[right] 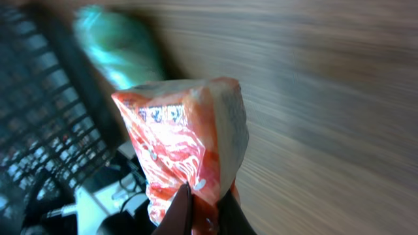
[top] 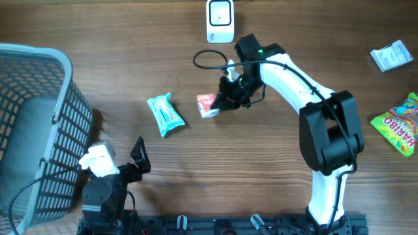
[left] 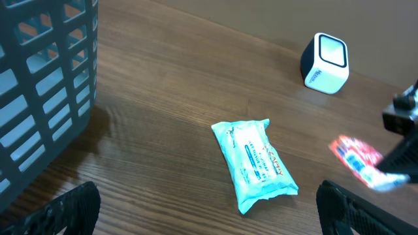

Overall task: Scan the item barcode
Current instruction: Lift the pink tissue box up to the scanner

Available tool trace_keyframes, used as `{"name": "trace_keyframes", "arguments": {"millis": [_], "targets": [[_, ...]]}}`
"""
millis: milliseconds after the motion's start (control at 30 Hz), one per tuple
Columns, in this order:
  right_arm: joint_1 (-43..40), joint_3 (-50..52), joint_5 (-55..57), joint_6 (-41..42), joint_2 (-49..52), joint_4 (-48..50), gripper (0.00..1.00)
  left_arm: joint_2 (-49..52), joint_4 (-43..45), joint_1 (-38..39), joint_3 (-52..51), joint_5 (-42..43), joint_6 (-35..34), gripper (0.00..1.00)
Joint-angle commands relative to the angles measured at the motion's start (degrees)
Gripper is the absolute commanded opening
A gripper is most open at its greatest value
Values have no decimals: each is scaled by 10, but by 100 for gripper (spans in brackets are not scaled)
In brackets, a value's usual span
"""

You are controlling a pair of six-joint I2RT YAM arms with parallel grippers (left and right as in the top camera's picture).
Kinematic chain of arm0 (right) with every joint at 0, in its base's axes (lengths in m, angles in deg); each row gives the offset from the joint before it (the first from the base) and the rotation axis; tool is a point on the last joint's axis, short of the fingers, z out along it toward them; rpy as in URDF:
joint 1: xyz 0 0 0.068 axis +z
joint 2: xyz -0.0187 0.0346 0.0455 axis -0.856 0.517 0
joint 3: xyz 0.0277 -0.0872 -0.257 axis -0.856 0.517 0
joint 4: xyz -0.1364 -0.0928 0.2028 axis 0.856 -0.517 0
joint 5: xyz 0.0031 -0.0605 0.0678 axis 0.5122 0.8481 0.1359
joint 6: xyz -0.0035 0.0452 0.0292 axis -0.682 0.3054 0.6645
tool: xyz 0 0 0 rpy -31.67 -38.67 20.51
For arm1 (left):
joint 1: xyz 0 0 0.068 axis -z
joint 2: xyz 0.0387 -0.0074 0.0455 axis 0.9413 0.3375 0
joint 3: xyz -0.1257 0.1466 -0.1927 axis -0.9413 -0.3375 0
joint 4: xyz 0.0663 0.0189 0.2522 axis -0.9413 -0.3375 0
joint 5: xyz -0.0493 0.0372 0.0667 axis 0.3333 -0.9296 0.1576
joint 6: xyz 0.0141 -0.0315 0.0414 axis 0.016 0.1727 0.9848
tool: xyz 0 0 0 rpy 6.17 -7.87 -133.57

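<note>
Clamping the red-and-white packet (top: 207, 104) by one end with the right gripper (top: 225, 98), jaws pinched tight on the wrapper. Holding it near the middle of the tabletop (top: 130, 52), a little toward the far edge. Not managing to tell from overhead whether it is lifting clear of the wood or resting on it.

Seeing it in the right wrist view as crinkled red film with white print, standing up from between the fingertips (right: 179, 209), with the background streaking with blur. Print too smeared for reading.

Spotting the white scanner (top: 220, 21) upright at the far edge, beyond the packet and apart from it, a dark frame around its pale window.

Noting a teal packet (top: 165, 114) lying flat just to the left of the red one, near but not touching, long axis slanting.

Finding the left gripper (top: 138, 156) parked near the front edge, left of centre, fingers spread wide and grasping nothing; in its wrist view looking across at the teal packet, with the red packet and scanner off to the right.

Marking a grey mesh basket (top: 39, 130) filling the left edge.

Logging, well off toward the right edge, a colourful candy bag (top: 400, 124) and, nearer the far right corner, a small white-and-blue pack (top: 392, 55).
</note>
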Motion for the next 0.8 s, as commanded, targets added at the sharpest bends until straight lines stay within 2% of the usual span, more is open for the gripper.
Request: {"name": "trace_keyframes", "arguments": {"millis": [0,33,67,133,200,233,267,367,767], "targets": [[11,2,-226,-147,-18,41,4,-4,1,2,-3,5,-5,100],[12,2,-329,-232,-18,67,4,-4,-1,2,-3,5,-5,100],[12,2,-385,-275,-18,90,5,-4,-1,2,-3,5,-5,100],[12,2,-422,-284,-18,178,5,-4,-5,2,-3,5,-5,100],[13,2,-472,-270,-18,251,4,-4,-20,2,-3,5,-5,100],[13,2,-472,-237,-18,281,4,-4,-36,2,-3,5,-5,100],[13,2,-472,-165,-18,324,4,-4,-56,2,-3,5,-5,100],[14,2,-472,-107,-18,365,4,-4,-88,2,-3,5,-5,100],[15,2,-471,-97,-18,404,5,-4,-105,2,-3,5,-5,100]]}}
